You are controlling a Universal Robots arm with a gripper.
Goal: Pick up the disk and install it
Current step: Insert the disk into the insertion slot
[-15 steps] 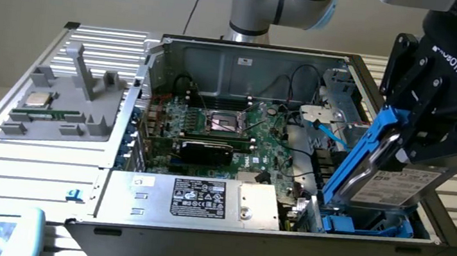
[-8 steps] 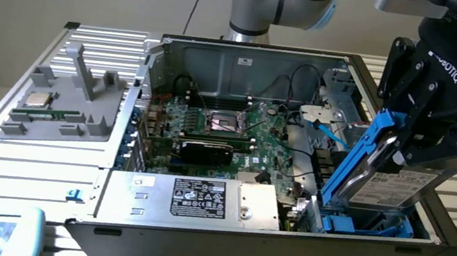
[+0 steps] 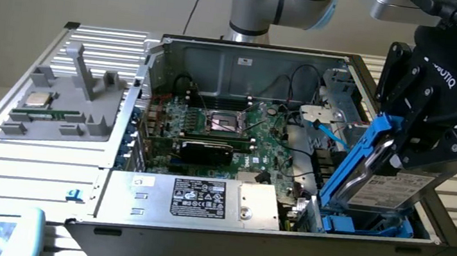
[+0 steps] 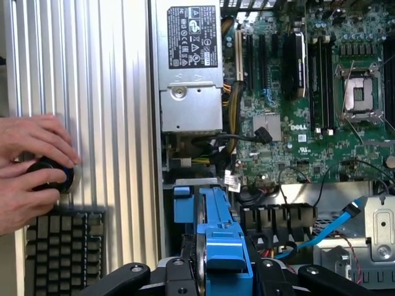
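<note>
The disk point(image 3: 394, 185), a silver-grey drive with a white barcode label in a bright blue carrier frame point(image 3: 359, 156), hangs tilted on edge at the exterior view's right. My black gripper point(image 3: 421, 134) is shut on it from above. Its lower end sits just over the blue drive bay point(image 3: 372, 225) in the front corner of the open computer case point(image 3: 224, 244). In the wrist view the blue carrier of the disk point(image 4: 222, 240) stands edge-on between my fingers point(image 4: 133, 274), over the bay.
A silver power supply point(image 3: 199, 199) with a black label lies beside the bay, the motherboard point(image 3: 228, 128) behind it. A blue cable point(image 3: 328, 129) runs near the bay. A small CPU chip point(image 3: 38, 98) rests on a grey fixture. A person's hands point(image 4: 31, 172) hold a black knob by a keyboard point(image 4: 62, 246).
</note>
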